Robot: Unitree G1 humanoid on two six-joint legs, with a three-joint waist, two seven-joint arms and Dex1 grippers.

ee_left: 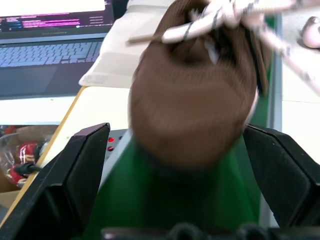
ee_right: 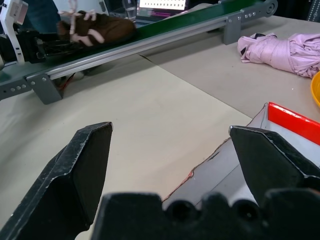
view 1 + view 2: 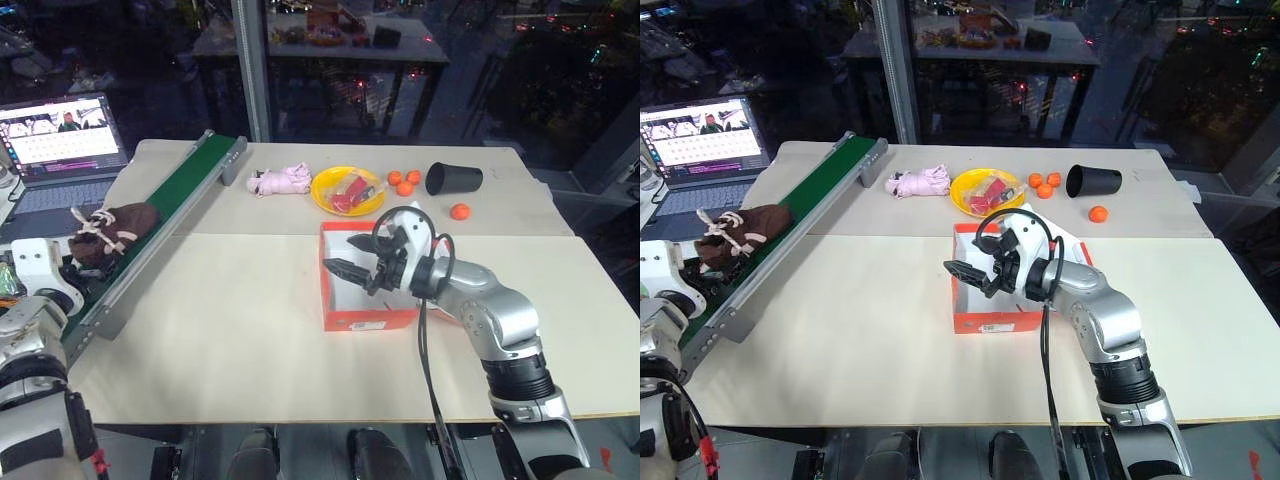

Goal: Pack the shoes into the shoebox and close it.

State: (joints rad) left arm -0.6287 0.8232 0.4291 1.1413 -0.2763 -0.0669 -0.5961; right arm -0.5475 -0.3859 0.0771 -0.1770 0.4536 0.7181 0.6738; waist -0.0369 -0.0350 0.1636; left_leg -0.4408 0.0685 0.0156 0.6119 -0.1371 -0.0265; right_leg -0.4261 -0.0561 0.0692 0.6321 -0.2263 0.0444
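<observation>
Even overhead light on table [image 3: 250, 330], soft shadows; dark windows behind; shoe [image 1: 195, 95] blurred in left wrist view.

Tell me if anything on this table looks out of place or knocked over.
Two things stand out. The black cup lies on its side at the back of the table, near four loose orange balls. The brown shoe sits on the green conveyor, not in the open shoebox.

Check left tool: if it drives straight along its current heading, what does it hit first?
Most likely the brown shoe on the green conveyor belt. It sits between the open left tool's fingers, dead ahead. Remaining gap is unclear.
</observation>
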